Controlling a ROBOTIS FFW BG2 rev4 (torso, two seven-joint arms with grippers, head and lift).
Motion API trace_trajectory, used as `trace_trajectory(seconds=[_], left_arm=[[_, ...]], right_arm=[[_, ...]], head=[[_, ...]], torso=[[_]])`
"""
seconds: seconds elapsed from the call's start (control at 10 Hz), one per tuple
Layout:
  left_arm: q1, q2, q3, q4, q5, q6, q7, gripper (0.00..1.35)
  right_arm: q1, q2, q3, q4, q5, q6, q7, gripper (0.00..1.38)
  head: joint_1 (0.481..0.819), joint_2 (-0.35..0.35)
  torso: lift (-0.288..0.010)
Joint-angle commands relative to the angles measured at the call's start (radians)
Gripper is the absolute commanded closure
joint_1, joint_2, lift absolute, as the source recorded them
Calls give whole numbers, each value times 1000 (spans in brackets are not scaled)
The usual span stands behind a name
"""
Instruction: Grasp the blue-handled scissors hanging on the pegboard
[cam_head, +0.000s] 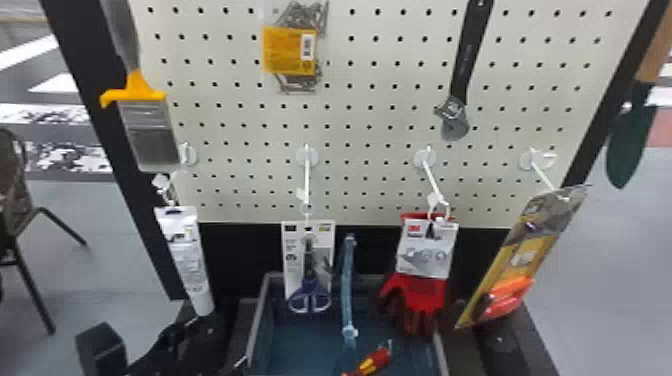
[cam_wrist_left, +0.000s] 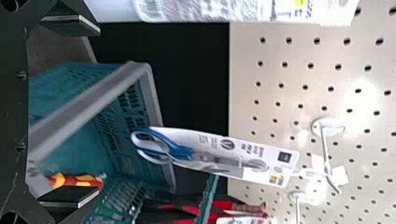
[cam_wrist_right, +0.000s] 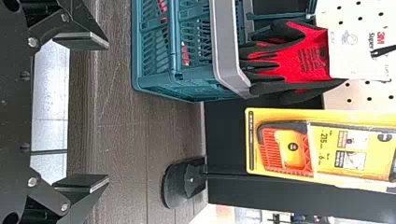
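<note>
Approach phase, no contact yet. The blue-handled scissors (cam_head: 309, 296) hang on their white card from a white hook (cam_head: 306, 170) in the lower hook row of the pegboard (cam_head: 390, 125). That's the 2nd hook in from the pegboard's left edge. Handles point down, dangling below the pegboard's bottom edge and over the back of the teal basket (cam_head: 256, 320) at the pegboard's foot. The left gripper (cam_wrist_left: 86, 112) faces them from in front of the pegboard, fingers spread wide, nothing between them, well apart from the scissors. The right gripper (cam_wrist_right: 93, 112) is also spread wide and empty, parked low toward the pegboard's right end, looking at the red gloves (cam_wrist_right: 289, 60) and a yellow carded tool (cam_wrist_right: 322, 144). My read: pre-grasp, w/ the left arm the likely one, since the scissors sit square in its wrist view. The next move prob. needs that gripper brought in toward the pegboard and lined up so the handle loops or the card land between the fingers, then closed. The card is prob. free to swing on the hook, so a slow, centred entry seems wise, and the basket rim close under the handles leaves little room. Hard to make out: the blades are mostly lost against the card's print, and I can't tell whether the handles are tied to the card. The hook tip is blurred. Dark shapes low off the pegboard's left corner in the head view could be arm parts, not sure.
</note>
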Motion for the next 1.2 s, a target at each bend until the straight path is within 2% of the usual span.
trace_trajectory(seconds=[0.0, 0.4, 0.8, 0.9, 1.1], left_arm=[[-52, 17, -32, 0, 3, 40, -18, 93], [-164, 34, -64, 29, 0, 132, -86, 58], [-259, 53, -128, 61, 65, 158, -113, 59], [-282, 56, -148, 115, 111, 162, -127, 59], [-323, 59, -170, 157, 129, 165, -144, 59]], right_arm=[[0, 2, 0, 0, 0, 0, 0, 272], [-2, 5, 0, 5, 4, 0, 0, 272], [-9, 6, 0, 10, 5, 0, 9, 272], [-9, 6, 0, 12, 5, 0, 9, 272], [-9, 6, 0, 12, 5, 0, 12, 272]], head=[[549, 0], [549, 0], [549, 0], [549, 0], [549, 0]], torso=[[-100], [-100], [-100], [-100], [-100]])
